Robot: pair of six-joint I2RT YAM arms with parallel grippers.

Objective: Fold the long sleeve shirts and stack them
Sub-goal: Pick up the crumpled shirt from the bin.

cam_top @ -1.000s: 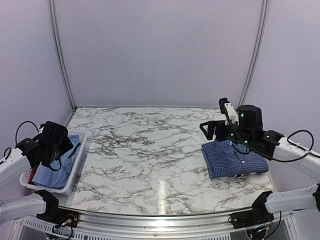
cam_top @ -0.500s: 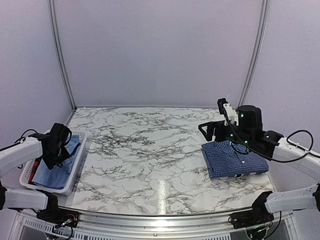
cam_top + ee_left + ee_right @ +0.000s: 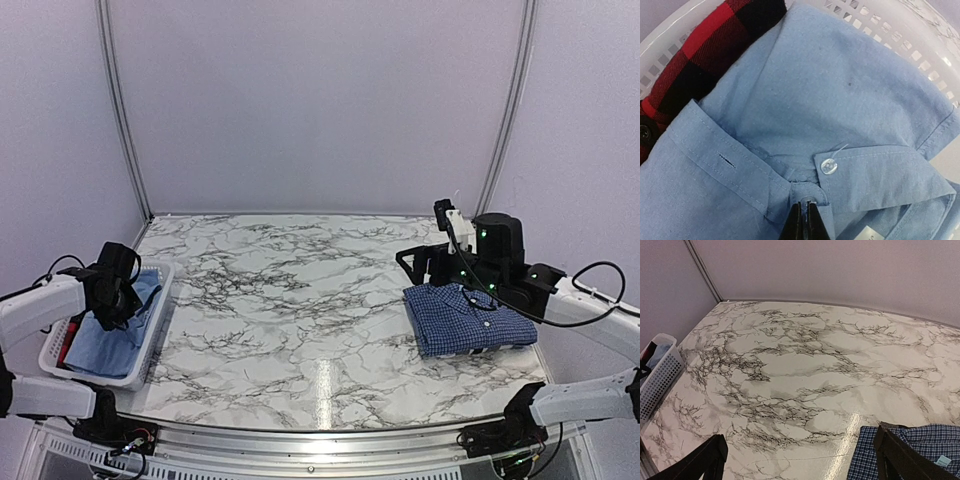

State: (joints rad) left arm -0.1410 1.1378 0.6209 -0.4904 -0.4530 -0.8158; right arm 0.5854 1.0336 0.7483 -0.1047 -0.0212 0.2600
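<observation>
The marble-patterned table (image 3: 300,330) carries a white perforated basket (image 3: 153,335) at its left edge and a folded dark blue checked shirt (image 3: 468,320) at its right.

White arm links (image 3: 40,305), black joints (image 3: 497,238), black cables (image 3: 603,268), green lights (image 3: 483,232); left pincer (image 3: 804,205) black.

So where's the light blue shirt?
The light blue shirt sits in the table's left-hand basket, over a red plaid garment, left tool pinching it.

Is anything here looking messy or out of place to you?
Only the light blue shirt: it lies rumpled in the white basket at the left, beside a red-and-black garment, the left pincer shut on its collar. The checked shirt on the table is neatly folded.
</observation>
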